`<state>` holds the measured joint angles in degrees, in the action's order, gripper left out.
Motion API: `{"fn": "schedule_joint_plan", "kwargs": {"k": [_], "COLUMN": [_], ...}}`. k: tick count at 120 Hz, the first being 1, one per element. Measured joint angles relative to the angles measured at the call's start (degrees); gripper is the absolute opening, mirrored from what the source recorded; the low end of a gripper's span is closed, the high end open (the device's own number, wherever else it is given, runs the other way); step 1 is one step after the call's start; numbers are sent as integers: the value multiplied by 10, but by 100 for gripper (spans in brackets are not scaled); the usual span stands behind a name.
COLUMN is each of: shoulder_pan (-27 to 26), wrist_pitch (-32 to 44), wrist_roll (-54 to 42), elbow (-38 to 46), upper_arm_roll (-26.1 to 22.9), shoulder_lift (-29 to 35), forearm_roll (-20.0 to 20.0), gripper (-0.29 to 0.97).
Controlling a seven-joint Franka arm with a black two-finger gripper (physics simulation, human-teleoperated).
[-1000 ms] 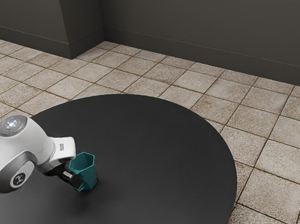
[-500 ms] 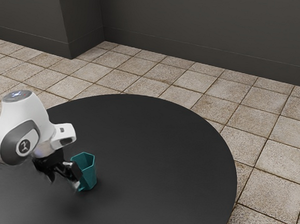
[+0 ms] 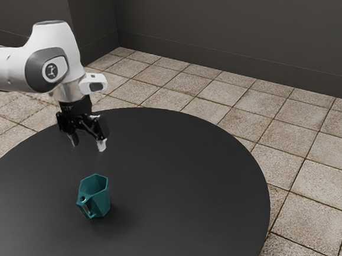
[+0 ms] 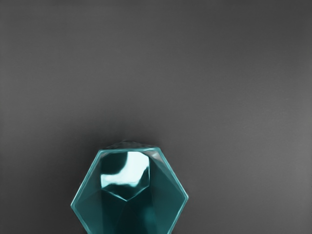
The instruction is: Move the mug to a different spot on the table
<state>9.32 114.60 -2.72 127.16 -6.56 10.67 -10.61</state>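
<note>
The gripper [image 3: 89, 141] hung in the air over the table [image 3: 192, 165], its two black fingers [image 3: 101, 144] pointing down and spread wide, with nothing between them. It touched neither the table nor the mug [image 3: 93, 196]. The white arm [image 3: 45, 70] came in from the exterior view's upper left and bent down to the hand.

The mug stood upright on the table, below the gripper and a little nearer the camera, well apart from the fingers. It was teal and faceted, with an open mouth. It sat in the near part of the table, toward the exterior view's left, back from the rim. A small rounded part showed on its near-left side; whether this was the handle I could not tell.

From the wrist view the mug [image 4: 129, 192] was seen from above, low in the picture. Its rim was six-sided and its inside was glossy, with dark table [image 4: 195, 73] all round it.

The table was round and black. Beyond it lay a floor [image 3: 289, 131] of worn beige tiles, and dark walls [image 3: 227, 20] rose at the far side.
</note>
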Motion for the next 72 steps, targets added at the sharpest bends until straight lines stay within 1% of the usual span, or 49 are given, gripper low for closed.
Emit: {"fn": "schedule_joint_plan", "kwargs": {"k": [17, 36, 51, 60, 72], "shoulder_pan": [2, -1, -11, -20, -33], "wrist_pitch": [-44, -105, -172, -204, -234], "wrist_roll": [0, 2, 7, 10, 12], "elbow": [-112, -243, -341, -366, -369], "upper_arm_roll": [13, 14, 15, 19, 24], "shoulder_lift": [-60, -88, -112, -116, -117], "forearm_roll": [22, 43, 65, 71, 74], "gripper": [68, 68, 68, 68, 68]}}
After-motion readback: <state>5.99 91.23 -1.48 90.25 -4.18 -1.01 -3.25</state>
